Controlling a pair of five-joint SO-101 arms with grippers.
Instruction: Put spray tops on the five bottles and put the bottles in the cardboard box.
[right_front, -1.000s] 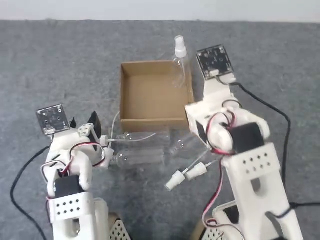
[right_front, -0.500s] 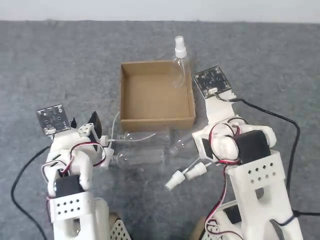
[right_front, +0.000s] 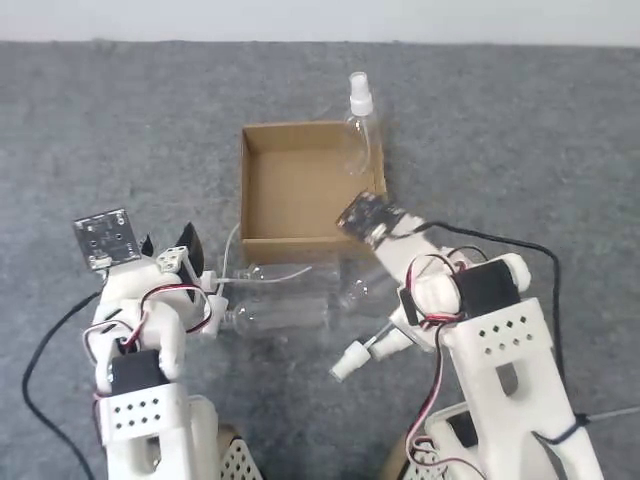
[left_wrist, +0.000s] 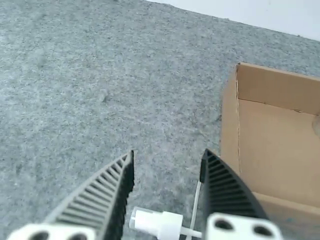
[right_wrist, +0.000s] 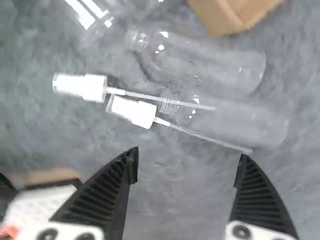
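High view, lower left: the left arm (right_front: 140, 340) stands on the grey carpet (right_front: 120, 120). The left gripper (right_front: 168, 243) is just left of the box's near left corner. In the left wrist view the left gripper (left_wrist: 167, 157) is open to a moderate width and holds nothing. A white spray top (left_wrist: 155, 222) lies on the carpet between the jaw bases, at the bottom centre of that frame. In the high view this spray top (right_front: 210, 280) sits just right of the gripper.

Centre: uncapped clear bottles (right_front: 275, 312) lie on their sides just below the box's front wall. Their number cannot be told.

The cardboard box (right_front: 243, 190) is open-topped and sits at upper centre. Its corner shows in the left wrist view (left_wrist: 229, 120) at the right edge.

A capped bottle (right_front: 358, 135) is at the box's upper right corner, its white spray head above the rim. Whether it rests wholly inside cannot be told.

Below the lying bottles, two loose spray tops (right_front: 350, 360) lie side by side on the carpet, close to the right arm (right_front: 500, 330).

Right wrist view: the right gripper (right_wrist: 189, 155) is open wide and empty, above the carpet. The two loose spray tops (right_wrist: 82, 86) lie at centre left, dip tubes running across the clear bottles (right_wrist: 200, 55). The box corner (right_wrist: 235, 12) is at the upper right.
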